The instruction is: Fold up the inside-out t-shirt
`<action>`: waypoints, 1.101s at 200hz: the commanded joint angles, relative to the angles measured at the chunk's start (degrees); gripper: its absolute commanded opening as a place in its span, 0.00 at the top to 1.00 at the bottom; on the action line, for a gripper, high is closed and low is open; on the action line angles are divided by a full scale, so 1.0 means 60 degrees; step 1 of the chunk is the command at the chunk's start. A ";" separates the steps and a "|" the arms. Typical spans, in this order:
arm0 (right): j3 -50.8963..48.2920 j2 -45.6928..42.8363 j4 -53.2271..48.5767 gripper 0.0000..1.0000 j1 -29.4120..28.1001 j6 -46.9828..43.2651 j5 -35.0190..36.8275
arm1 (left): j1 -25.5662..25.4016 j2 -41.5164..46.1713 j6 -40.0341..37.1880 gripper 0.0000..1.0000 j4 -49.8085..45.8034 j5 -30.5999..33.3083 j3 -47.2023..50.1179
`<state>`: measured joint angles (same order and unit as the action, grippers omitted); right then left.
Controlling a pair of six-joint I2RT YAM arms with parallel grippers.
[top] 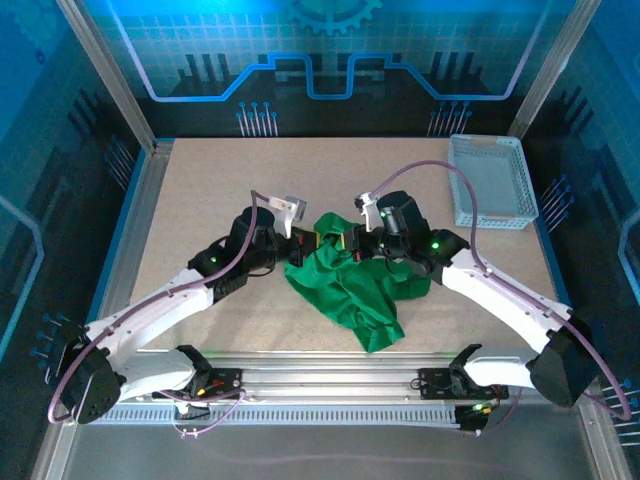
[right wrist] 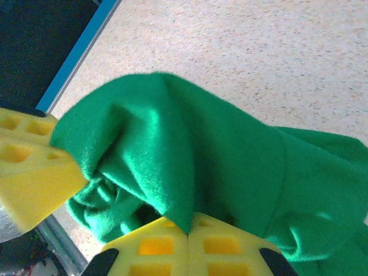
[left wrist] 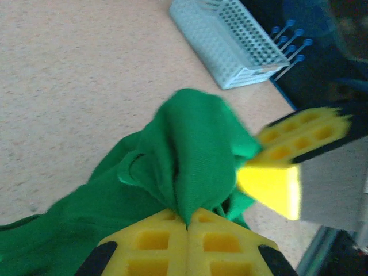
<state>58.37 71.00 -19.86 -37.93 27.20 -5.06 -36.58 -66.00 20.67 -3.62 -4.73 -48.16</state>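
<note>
shirt [top: 350,288]: one
basket [top: 490,182]: one
table [top: 200,190]: one
grippers: two, left gripper [left wrist: 187,229] and right gripper [right wrist: 188,234]

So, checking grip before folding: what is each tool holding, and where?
The green t-shirt, by both: left tool and right tool each pinch a raised fold of bunched cloth; garment part unclear.

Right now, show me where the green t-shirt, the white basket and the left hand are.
green t-shirt [top: 350,285]: top view, middle of the crumpled cloth.
white basket [top: 497,222]: top view, its near wall.
left hand [left wrist: 187,223]: left wrist view, between the shut fingertips pinching the cloth.
</note>
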 commanded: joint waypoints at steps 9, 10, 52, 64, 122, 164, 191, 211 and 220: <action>0.0482 -0.0963 -0.0985 1.00 -0.0005 -0.1001 0.0276 | 0.0545 0.0028 -0.0035 1.00 -0.0530 0.0890 -0.0126; 0.0482 -0.0986 -0.0991 1.00 0.0002 -0.1024 0.0230 | 0.0567 0.0028 -0.0019 1.00 -0.0542 0.0891 -0.0129; 0.0137 -0.1485 -0.0495 1.00 0.0346 -0.1332 -0.1555 | 0.0989 -0.0313 0.0082 0.81 -0.1040 0.1425 -0.0272; 0.0019 -0.1535 -0.0161 1.00 0.0371 -0.1176 -0.1730 | 0.0986 -0.0597 0.0008 0.71 -0.1597 0.1745 -0.0586; 0.0285 -0.1255 0.0438 1.00 0.0413 -0.0904 -0.1563 | -0.0978 0.1399 -0.1066 0.43 -0.1477 0.3409 -0.0248; 0.0511 -0.1063 0.0477 1.00 0.0306 -0.1071 -0.1832 | -0.1755 0.0937 -0.1364 0.32 -0.1486 0.3594 -0.0483; 0.0482 -0.1168 0.0523 1.00 0.0119 -0.1160 -0.1920 | -0.1755 0.0194 -0.1350 0.33 -0.1502 0.3586 -0.0826; 0.0394 -0.1265 0.0607 1.00 0.0020 -0.1287 -0.2072 | -0.1756 -0.0320 -0.1352 0.34 -0.1570 0.3625 -0.1084; 0.0379 -0.1244 0.0628 1.00 -0.0004 -0.1360 -0.2267 | -0.1741 -0.0515 -0.1301 0.34 -0.1674 0.3828 -0.1232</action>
<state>59.37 64.69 -18.33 -37.01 20.84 -15.53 -46.89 -67.13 13.37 -12.71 15.42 -51.48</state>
